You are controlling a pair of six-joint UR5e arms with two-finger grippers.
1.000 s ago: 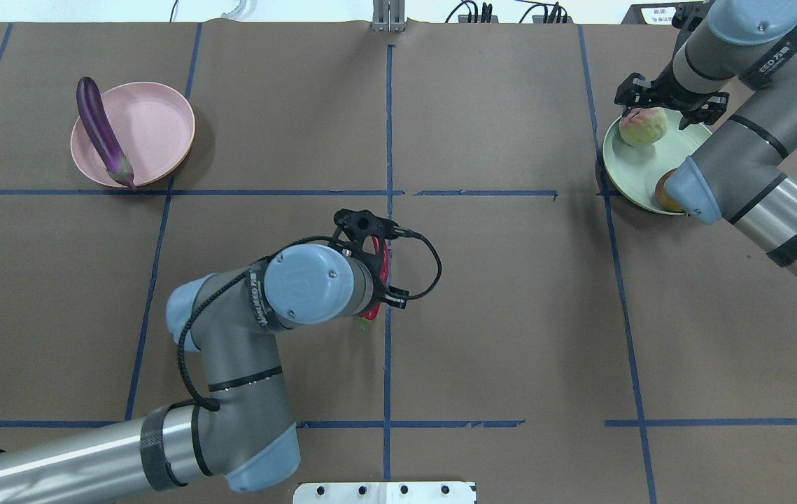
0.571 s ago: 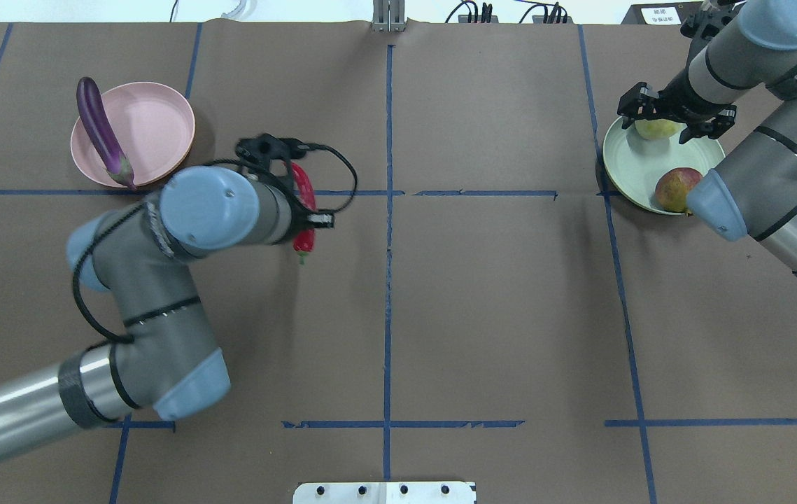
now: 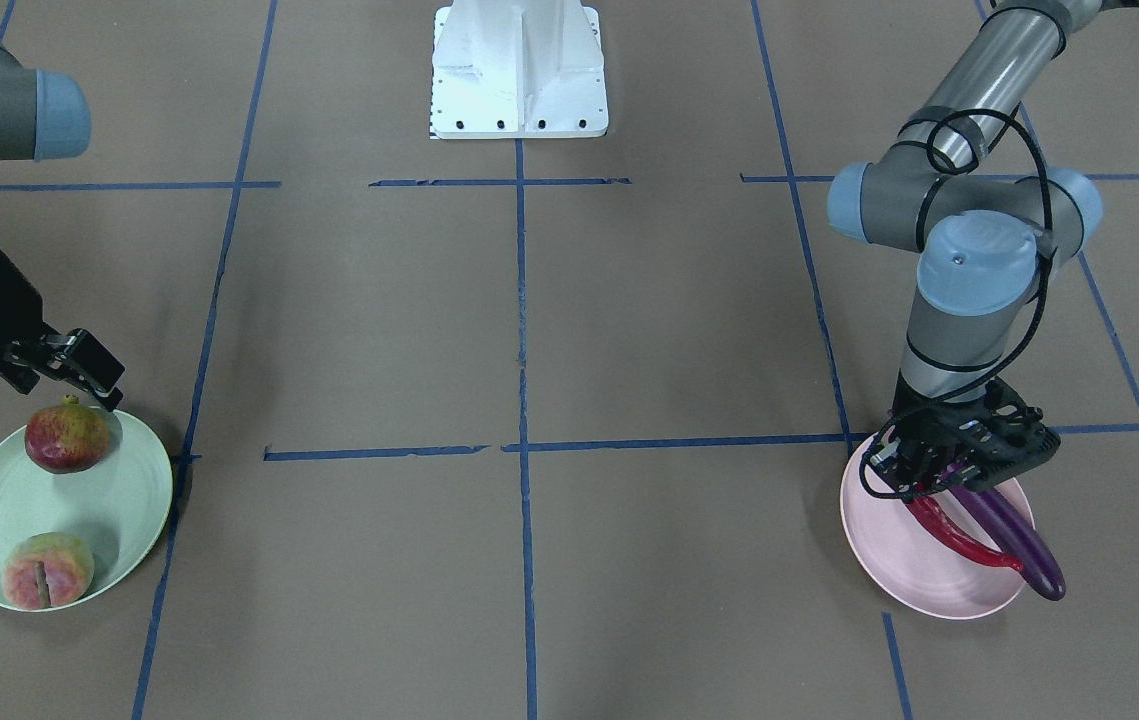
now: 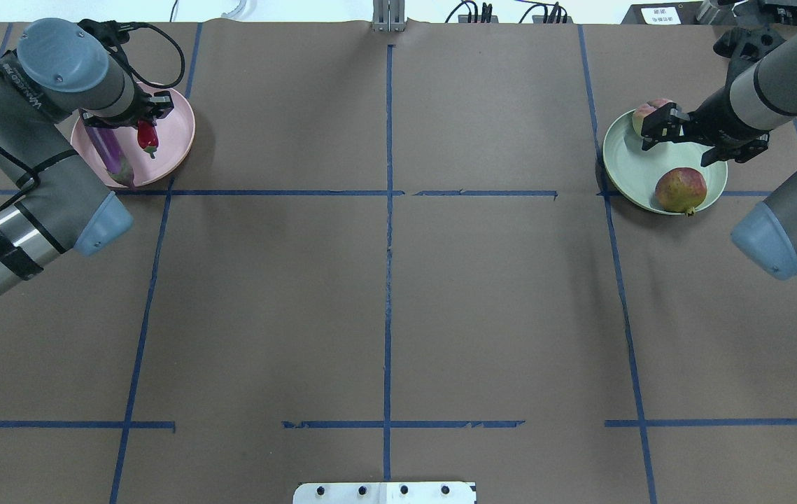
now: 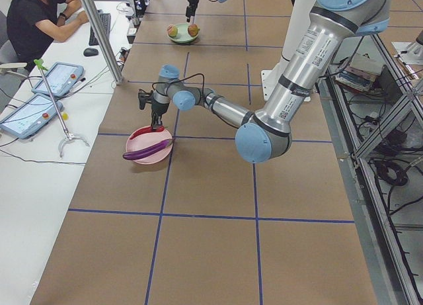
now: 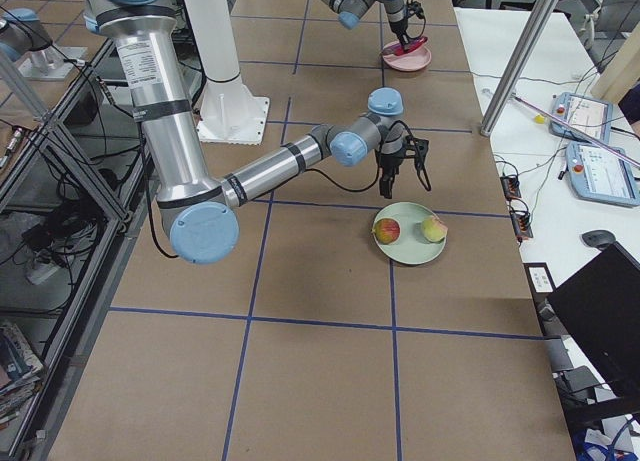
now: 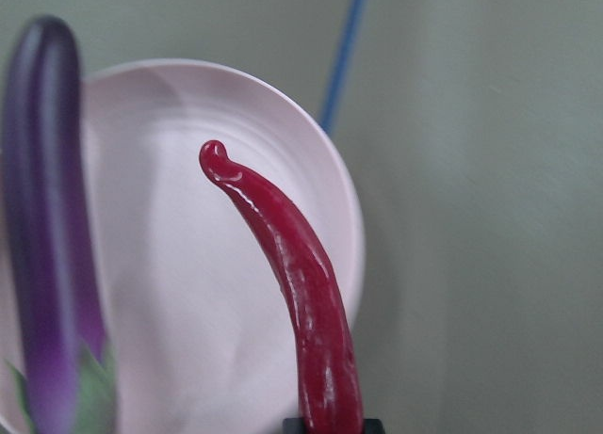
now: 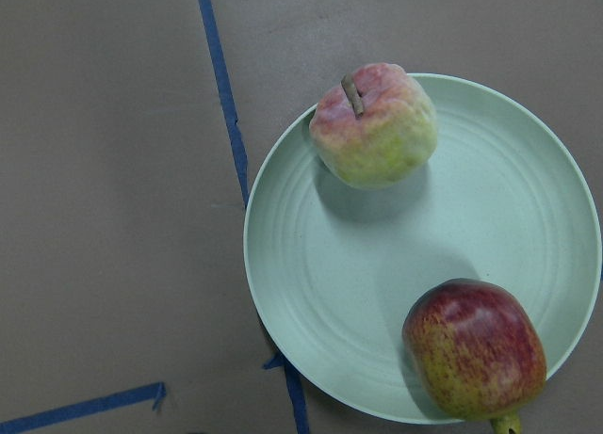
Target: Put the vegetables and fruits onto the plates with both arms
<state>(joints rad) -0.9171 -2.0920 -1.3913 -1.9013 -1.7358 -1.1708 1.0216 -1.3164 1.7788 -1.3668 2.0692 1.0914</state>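
My left claw (image 3: 959, 460) is no longer out at the middle of the table. It now hangs over the pink plate (image 3: 909, 570), clamped on the thick end of the chili (image 3: 954, 535). The chili points down from the fingers toward the bare half of the plate, just beside the eggplant (image 3: 1024, 545), which lies across the plate with one end past the rim. From my left wrist camera the chili's curled tip looks close above the plate, but I cannot tell whether it touches. I judge that all that is left here is to lower a little and let go, keeping clear of the eggplant.

My right claw (image 4: 695, 140) is not wrapped around the peach (image 4: 650, 110). Its fingers are apart and hold nothing, and it sits above the green plate (image 4: 622, 168). The peach rests on the far part of that plate, below and just beyond the claw. The pomegranate (image 4: 680, 190) sits on the near part, well apart from the peach. So both fruits are down, and that side looks done to me.

The chili is the only item not yet released, so the task looks nearly finished.
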